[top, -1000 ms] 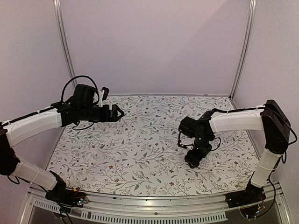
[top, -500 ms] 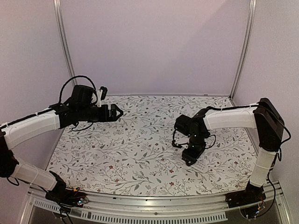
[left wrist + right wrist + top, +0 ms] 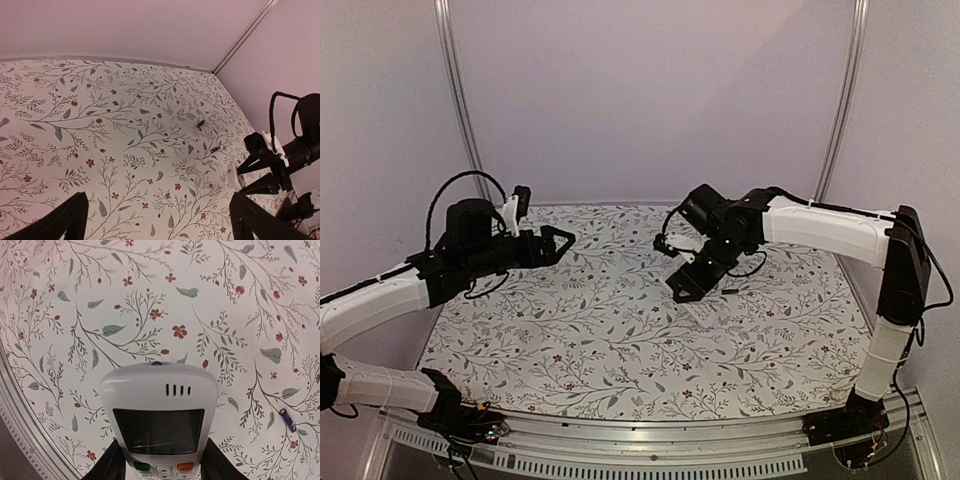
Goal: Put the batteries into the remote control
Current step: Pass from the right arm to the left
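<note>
My right gripper [image 3: 692, 288] is shut on the white remote control [image 3: 705, 311] and holds it above the middle of the table. In the right wrist view the remote [image 3: 159, 410] fills the lower centre, display window up, with the fingers [image 3: 112, 465] on both its sides. One thin dark battery [image 3: 286, 420] lies on the cloth to its right. The left wrist view shows two batteries [image 3: 200, 123] [image 3: 215, 149] lying apart on the cloth, and the held remote [image 3: 232, 175] near them. My left gripper [image 3: 556, 240] is open and empty, raised over the far left.
The table is covered by a floral cloth [image 3: 570, 330]. Lilac walls with metal posts [image 3: 460, 110] close the back and sides. A metal rail [image 3: 650, 440] runs along the near edge.
My right gripper has lifted the remote from the near right of the table and carried it up and left toward the middle. My left arm has drawn slightly left.
</note>
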Controlling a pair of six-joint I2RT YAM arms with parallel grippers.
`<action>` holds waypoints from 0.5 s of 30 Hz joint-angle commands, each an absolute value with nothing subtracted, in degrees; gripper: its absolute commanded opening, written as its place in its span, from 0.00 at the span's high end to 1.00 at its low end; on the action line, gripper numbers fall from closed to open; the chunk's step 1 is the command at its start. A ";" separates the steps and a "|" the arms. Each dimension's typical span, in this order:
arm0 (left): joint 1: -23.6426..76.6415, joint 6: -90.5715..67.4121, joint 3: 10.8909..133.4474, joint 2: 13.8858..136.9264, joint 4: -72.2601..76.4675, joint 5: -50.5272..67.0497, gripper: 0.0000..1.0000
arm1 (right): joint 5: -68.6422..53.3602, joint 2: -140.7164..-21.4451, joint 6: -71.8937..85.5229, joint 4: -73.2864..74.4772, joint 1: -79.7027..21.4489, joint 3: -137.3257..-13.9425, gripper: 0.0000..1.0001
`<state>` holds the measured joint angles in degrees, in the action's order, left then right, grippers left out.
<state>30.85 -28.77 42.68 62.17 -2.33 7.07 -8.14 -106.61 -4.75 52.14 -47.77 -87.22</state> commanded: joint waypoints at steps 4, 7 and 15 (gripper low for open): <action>33.93 -28.64 38.59 63.58 12.53 16.17 0.00 | -20.19 -98.75 3.49 33.94 -45.73 -91.26 0.63; 36.55 -27.36 38.42 64.90 17.05 20.73 0.00 | -27.80 -96.72 7.52 25.28 -45.36 -90.99 0.62; 45.34 -21.96 40.52 66.21 24.67 27.96 0.00 | -42.24 -93.99 16.61 5.36 -45.32 -88.22 0.63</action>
<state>42.30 -25.45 39.20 65.95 18.11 23.49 -32.88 -96.27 10.37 18.24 -45.45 -89.69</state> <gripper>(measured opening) 0.995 0.461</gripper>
